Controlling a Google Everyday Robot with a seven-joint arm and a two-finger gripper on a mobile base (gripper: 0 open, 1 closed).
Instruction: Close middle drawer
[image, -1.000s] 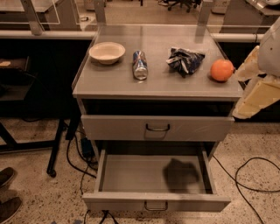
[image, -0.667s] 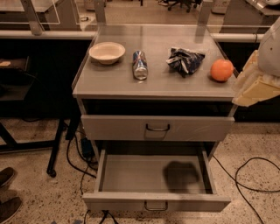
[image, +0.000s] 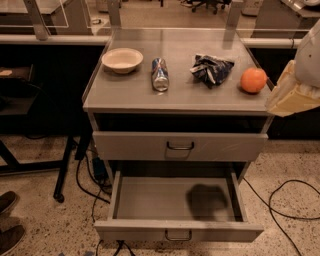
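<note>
The middle drawer (image: 178, 231) is pulled far out at the bottom of the grey cabinet. It is shallow and empty, with a small wire loop handle at the centre of its front. A shadow lies on its floor. The drawer above it (image: 180, 146) stands nearly shut, with a dark gap over it. My gripper (image: 293, 95) shows as a cream-coloured block at the right edge, beside the cabinet top's right corner. It is well above the open drawer, to its right, and touches neither drawer.
On the cabinet top (image: 130, 95) lie a beige bowl (image: 122, 60), a can on its side (image: 160, 74), a crumpled dark bag (image: 211, 69) and an orange (image: 253, 80). Cables (image: 280, 205) run over the floor on the right. Shoes (image: 7, 220) are at the lower left.
My gripper has closed at the right edge. The drawers and the things on the top have not moved.
</note>
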